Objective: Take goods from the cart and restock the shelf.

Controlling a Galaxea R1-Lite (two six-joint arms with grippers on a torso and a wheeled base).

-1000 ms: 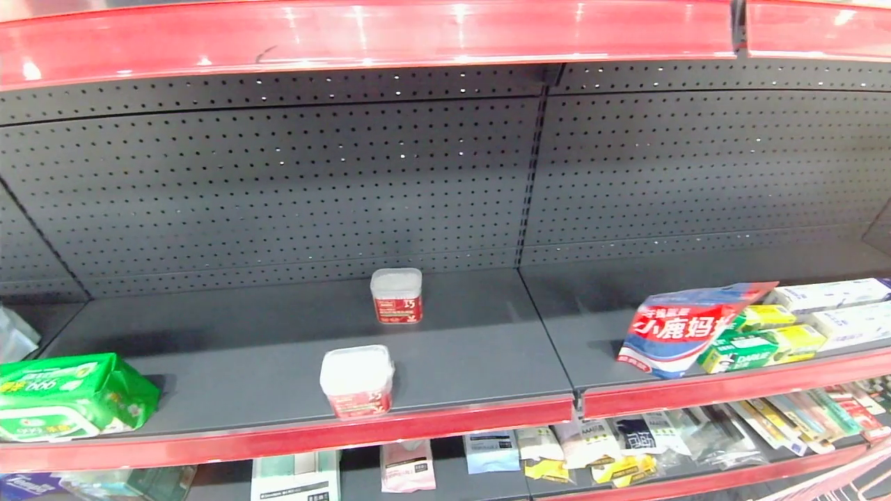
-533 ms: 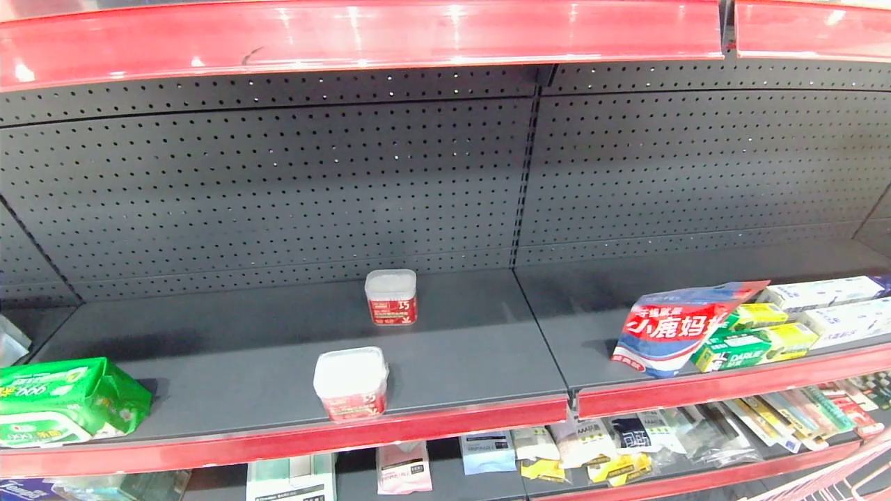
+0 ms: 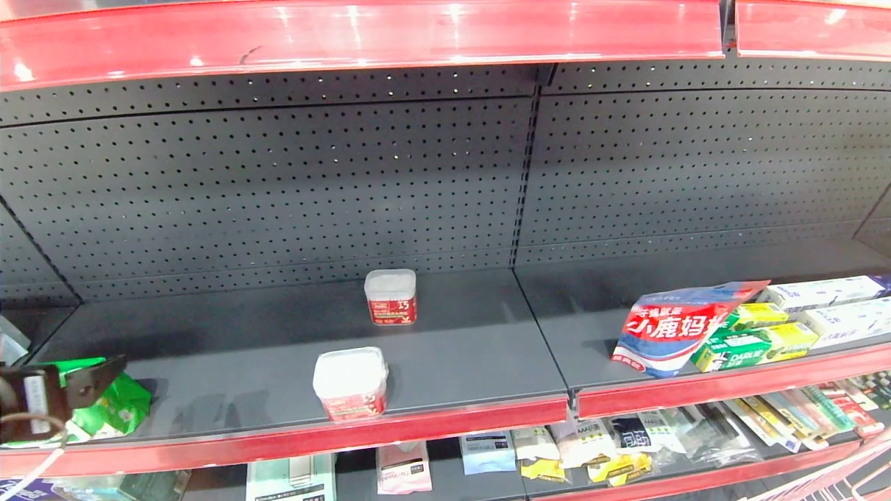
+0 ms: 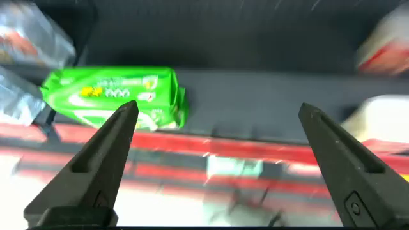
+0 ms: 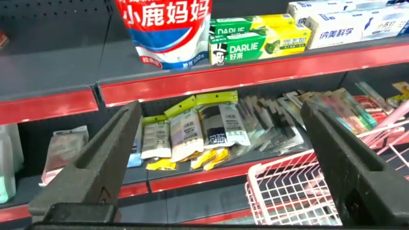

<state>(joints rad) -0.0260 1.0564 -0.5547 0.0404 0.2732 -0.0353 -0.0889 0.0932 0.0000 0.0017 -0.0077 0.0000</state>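
My left jaws are spread wide with nothing between them. Since half a second ago they have come up into the lower left of the head view, and they now cover part of the green wipes pack at the left end of the shelf. The right jaws are also spread and empty, facing the hanging packets on the lower shelf, with the pink wire cart near them; in the head view the cart sits at the lower right corner.

At the centre of the shelf are two white-lidded tubs with red labels and white print. The rear tub stands by the back panel and the front tub at the red edge, well apart. At the right a red, white and blue pouch with large white characters leans on green-and-yellow boxes. White boxes with blue print lie behind those. None of these goods has moved.
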